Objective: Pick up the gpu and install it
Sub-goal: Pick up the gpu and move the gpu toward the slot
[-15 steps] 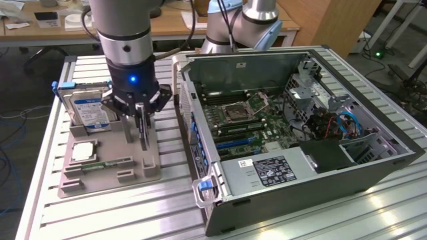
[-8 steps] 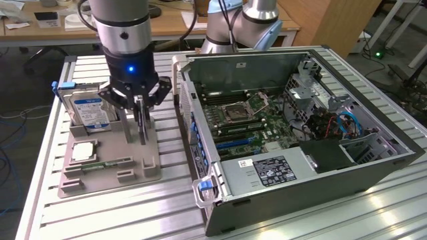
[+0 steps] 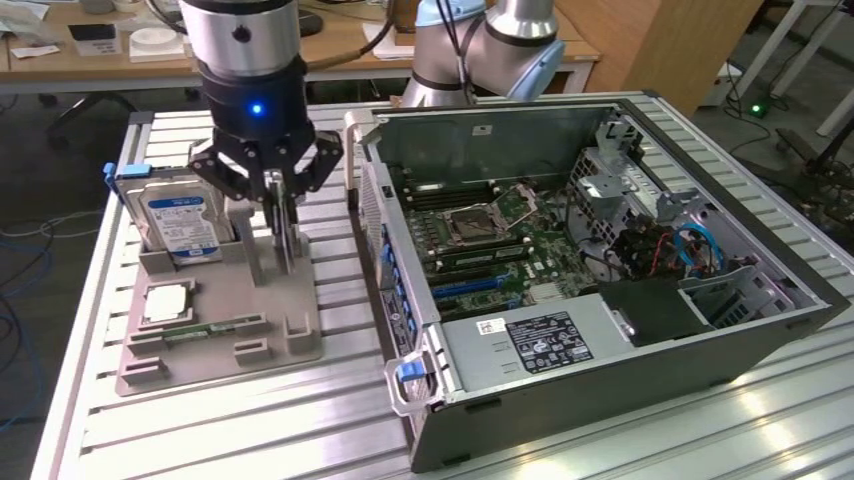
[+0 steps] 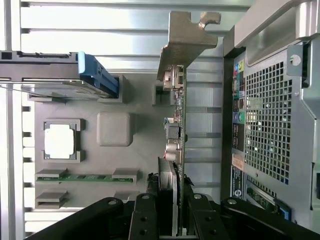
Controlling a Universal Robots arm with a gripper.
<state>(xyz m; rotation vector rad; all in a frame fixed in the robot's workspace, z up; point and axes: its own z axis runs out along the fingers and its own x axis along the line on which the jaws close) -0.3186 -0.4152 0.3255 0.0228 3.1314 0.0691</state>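
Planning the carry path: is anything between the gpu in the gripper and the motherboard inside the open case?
Yes. The case's rear wall rises between the gpu, held by the gripper at the grey tray, and the motherboard. Above the wall, nothing visible blocks.

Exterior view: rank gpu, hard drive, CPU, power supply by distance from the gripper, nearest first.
1. gpu, gripped by the gripper.
2. hard drive, toward the exterior view's left.
3. CPU, on the holder.
4. power supply, inside the case.

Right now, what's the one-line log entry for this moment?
gripper: shut on gpu | gpu: upright at holder | hard drive: in holder | case: open
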